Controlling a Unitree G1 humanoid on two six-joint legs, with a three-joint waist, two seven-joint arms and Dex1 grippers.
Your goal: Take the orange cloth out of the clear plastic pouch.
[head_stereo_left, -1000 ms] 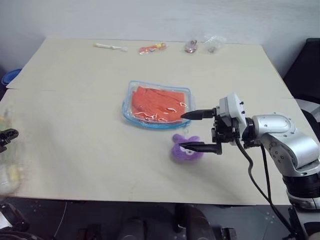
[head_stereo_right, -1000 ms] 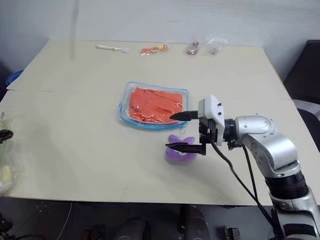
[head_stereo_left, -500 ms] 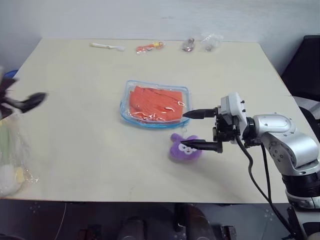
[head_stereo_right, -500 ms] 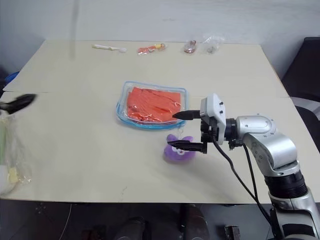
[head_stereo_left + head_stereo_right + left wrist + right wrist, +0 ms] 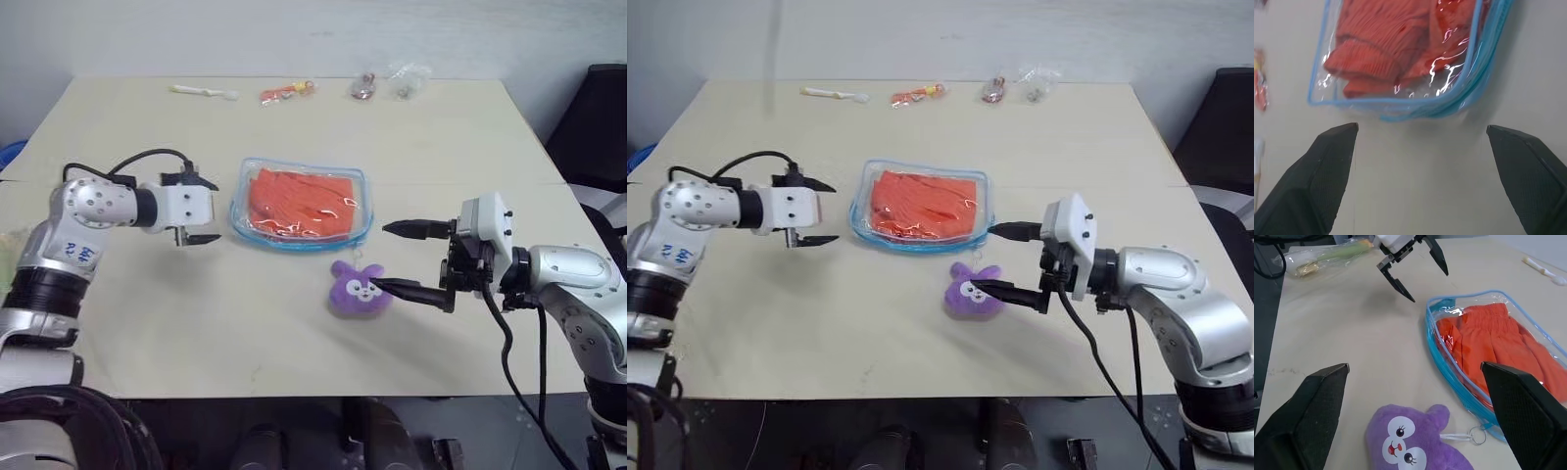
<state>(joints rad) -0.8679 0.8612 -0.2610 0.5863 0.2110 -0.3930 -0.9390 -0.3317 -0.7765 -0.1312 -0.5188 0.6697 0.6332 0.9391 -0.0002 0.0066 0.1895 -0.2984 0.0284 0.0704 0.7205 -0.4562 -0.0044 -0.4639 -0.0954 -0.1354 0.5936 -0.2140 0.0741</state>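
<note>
Pale beige wood makes the big table point(image 5: 294, 323), the largest thing here; behind it stands a plain light wall, and a dark chair shows at 3 o'clock past the table edge. Near the middle of the table lies the clear plastic pouch point(image 5: 245, 211) with its blue zipper edge all round. The orange cloth point(image 5: 299, 201) is folded inside it, fully enclosed as far as I can see, so I judge that the task is only at its beginning: nothing is taken out yet, and the pouch looks closed.

From 9 o'clock the left gripper point(image 5: 201, 210) points toward the short end of the pouch, near it but not touching, with its two black fingers spread and nothing between them. From 3 o'clock the right gripper point(image 5: 407, 259) is also spread wide and empty; its upper finger is just beside the other end of the pouch, its lower finger over the purple plush bunny point(image 5: 358, 290), which lies at 5 o'clock of the pouch, close to it. A small metal ring on a white string lies between bunny and pouch.

What is left, I think: hold the pouch, open the zipper, pull the cloth out.

At 12 o'clock, along the far edge, lie a white stick-like item point(image 5: 204, 92), an orange packet point(image 5: 285, 92) and small clear packets point(image 5: 392, 83).
</note>
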